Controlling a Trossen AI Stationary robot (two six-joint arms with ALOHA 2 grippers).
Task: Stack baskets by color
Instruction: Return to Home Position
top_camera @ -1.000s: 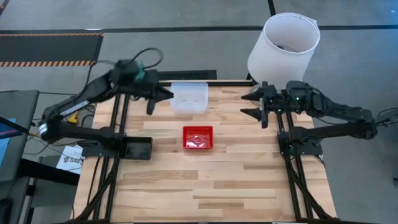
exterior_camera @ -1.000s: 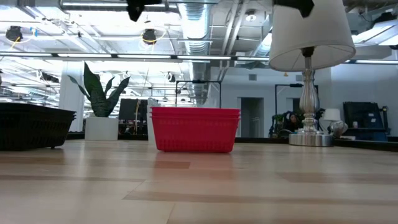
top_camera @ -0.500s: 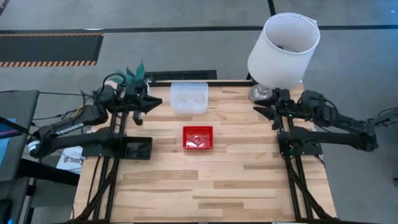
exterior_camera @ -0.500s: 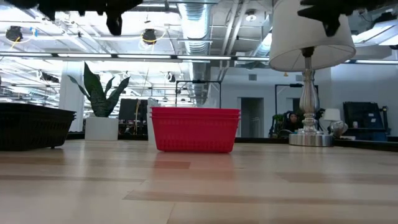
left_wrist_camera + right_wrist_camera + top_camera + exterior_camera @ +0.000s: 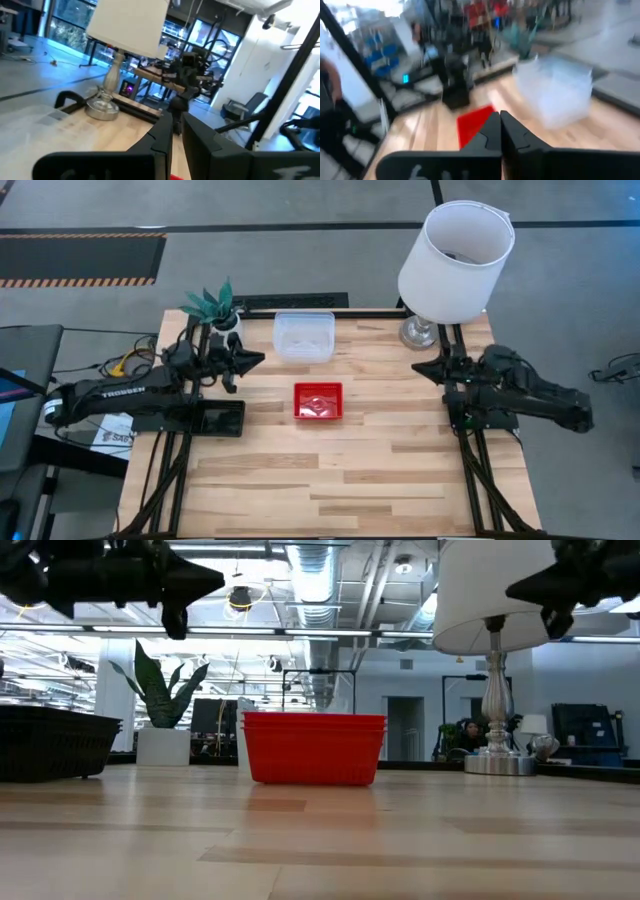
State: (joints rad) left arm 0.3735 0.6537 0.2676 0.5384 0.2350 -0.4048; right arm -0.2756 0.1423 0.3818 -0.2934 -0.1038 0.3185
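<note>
A stack of red baskets stands on its base at the table's middle and also shows in the low view. Clear baskets sit stacked at the far edge. A black basket rests at the left edge, dark in the low view. My left gripper is shut and hangs level above the left side, pointing right, between the clear and black baskets. My right gripper is shut and hangs level above the right edge, pointing left toward the red stack.
A white lampshade on a silver lamp base stands at the far right corner, just behind my right arm. A small potted green plant stands at the far left corner. The near half of the wooden table is bare wood.
Both arms have sunk and drawn back toward their own sides of the table. My left gripper has left the clear baskets, going left and nearer, uncovering the plant. My right gripper has gone from open to shut while pulling right and nearer. No basket has moved.
</note>
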